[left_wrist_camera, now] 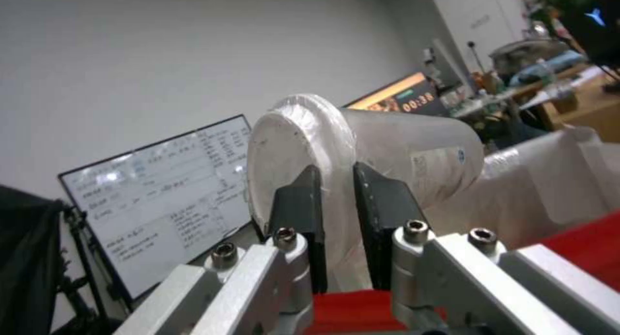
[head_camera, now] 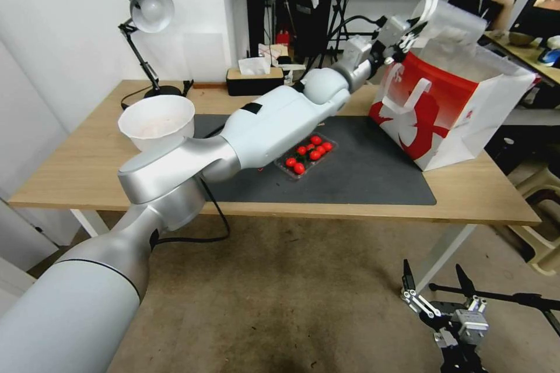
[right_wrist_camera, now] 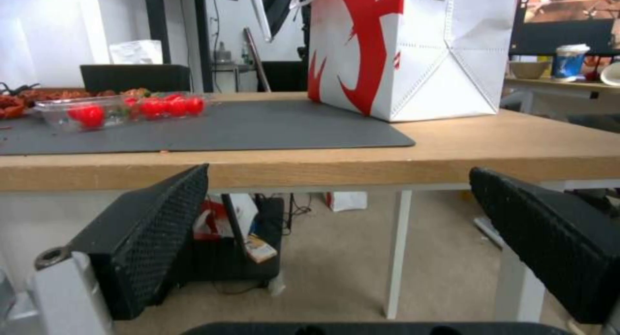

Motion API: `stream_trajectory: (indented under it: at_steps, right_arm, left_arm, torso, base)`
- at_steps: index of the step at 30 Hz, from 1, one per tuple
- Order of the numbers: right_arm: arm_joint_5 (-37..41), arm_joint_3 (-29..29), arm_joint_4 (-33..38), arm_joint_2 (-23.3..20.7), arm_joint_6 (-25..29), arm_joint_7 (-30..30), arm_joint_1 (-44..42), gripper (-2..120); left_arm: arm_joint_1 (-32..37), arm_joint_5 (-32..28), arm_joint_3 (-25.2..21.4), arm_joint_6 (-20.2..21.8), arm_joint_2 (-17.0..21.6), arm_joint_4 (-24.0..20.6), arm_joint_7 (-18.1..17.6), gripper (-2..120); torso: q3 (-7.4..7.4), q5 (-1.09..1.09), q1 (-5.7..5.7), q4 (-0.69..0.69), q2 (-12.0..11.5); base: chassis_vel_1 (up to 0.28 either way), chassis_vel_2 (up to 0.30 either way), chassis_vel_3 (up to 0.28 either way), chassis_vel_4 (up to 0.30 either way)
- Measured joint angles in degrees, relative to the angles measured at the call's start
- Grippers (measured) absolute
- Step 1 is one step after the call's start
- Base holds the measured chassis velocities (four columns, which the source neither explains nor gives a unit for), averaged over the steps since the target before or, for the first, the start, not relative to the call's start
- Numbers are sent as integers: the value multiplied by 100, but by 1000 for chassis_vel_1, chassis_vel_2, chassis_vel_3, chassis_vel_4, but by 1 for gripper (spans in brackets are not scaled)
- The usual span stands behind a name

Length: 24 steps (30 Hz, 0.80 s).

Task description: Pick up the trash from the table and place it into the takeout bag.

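Note:
My left arm reaches across the table [head_camera: 76, 169] to the top of the red and white takeout bag [head_camera: 449, 111]. My left gripper [head_camera: 408, 35] is shut on the lid rim of a clear lidded plastic cup [head_camera: 449, 20], held on its side above the bag's open mouth. The left wrist view shows the fingers [left_wrist_camera: 300, 209] pinching the cup [left_wrist_camera: 413, 146] at its lid, with the bag's liner [left_wrist_camera: 549, 180] just beyond. A white bowl [head_camera: 156, 121] stands on the table's left part. My right gripper [head_camera: 443, 297] hangs open, low beside the table's front right leg.
A clear tray of red tomatoes [head_camera: 307, 154] lies on the dark grey mat [head_camera: 373, 175]. A desk lamp [head_camera: 149, 11] and a black tissue box [head_camera: 255, 78] stand at the back edge. A blue-white cup [right_wrist_camera: 569, 61] sits on another table behind.

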Motion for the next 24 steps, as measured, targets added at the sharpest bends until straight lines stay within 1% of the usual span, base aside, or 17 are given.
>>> stream_trajectory:
  at_steps: [1,2,3,6,7,9,10,11,13,15,16,17,18,19,20,23,24]
  right_arm:
    - [16,20,-18,1,29,2,-16,100]
    - [31,37,-34,1,54,2,-28,100]
    - [31,37,-34,1,54,2,-28,100]
    - [69,63,-58,-6,98,3,-51,100]
    - [69,63,-58,-6,98,3,-51,100]
    - [87,77,-59,-14,102,3,-51,100]
    - [99,79,-60,-18,103,3,-45,100]
    - [99,79,-60,-18,103,3,-45,100]
    - [116,82,-72,-25,107,3,-38,100]
    - [129,85,-85,-39,113,1,-34,100]
    - [129,85,-85,-39,113,1,-34,100]
    - [134,85,-88,-47,113,-1,-25,100]
    - [139,85,-91,-51,114,-2,-17,100]
    - [141,85,-94,-53,114,-3,-12,100]
    - [141,85,-94,-53,114,-3,-12,100]
    - [156,85,-119,-66,115,-3,-5,100]
    - [156,85,-119,-66,115,-3,-5,100]
  left_arm:
    - [-70,149,43,-61,-88,228,52,11]
    - [-118,289,61,-123,-109,440,126,11]
    - [-118,289,61,-123,-109,440,126,11]
    - [-224,789,102,-306,-109,917,363,11]
    - [-224,789,102,-306,-109,917,363,11]
    - [-274,1159,157,-507,-102,1238,641,11]
    - [-289,1271,192,-601,-98,1332,800,11]
    - [-289,1271,192,-601,-98,1332,800,11]
    - [-298,1332,270,-715,-95,1382,1017,11]
    - [-329,1534,305,-875,-92,1471,1205,17]
    - [-329,1534,305,-875,-92,1471,1205,17]
    - [-351,1680,306,-940,-89,1517,1262,22]
    - [-374,1858,297,-995,-86,1553,1270,29]
    - [-393,1984,294,-1012,-85,1559,1266,32]
    - [-393,1984,294,-1012,-85,1559,1266,32]
    - [-423,2251,309,-1076,-83,1590,1267,46]
    - [-423,2251,309,-1076,-83,1590,1267,46]
  torso:
    - [0,0,-1,-5,0]
    - [0,1,-1,-2,0]
    - [0,1,-1,-2,0]
    - [0,-2,0,4,0]
    - [0,-2,0,4,0]
    - [1,-1,-1,3,0]
    - [1,-2,-1,2,0]
    - [1,-2,-1,2,0]
    - [1,-2,0,2,0]
    - [0,-2,0,0,0]
    - [0,-2,0,0,0]
    - [1,-1,0,1,0]
    - [1,-2,0,2,0]
    - [1,-2,0,2,0]
    - [1,-2,0,2,0]
    - [1,-2,0,1,0]
    - [1,-2,0,1,0]
  base:
    - [0,0,0,0]
    - [0,0,0,0]
    - [0,0,0,0]
    - [0,0,0,0]
    - [0,0,0,0]
    - [0,0,0,0]
    - [0,0,0,0]
    - [0,0,0,0]
    - [0,0,0,0]
    - [0,0,0,0]
    - [0,0,0,0]
    - [0,0,0,0]
    - [0,0,0,0]
    - [0,0,0,0]
    - [0,0,0,0]
    - [0,0,0,0]
    - [0,0,0,0]
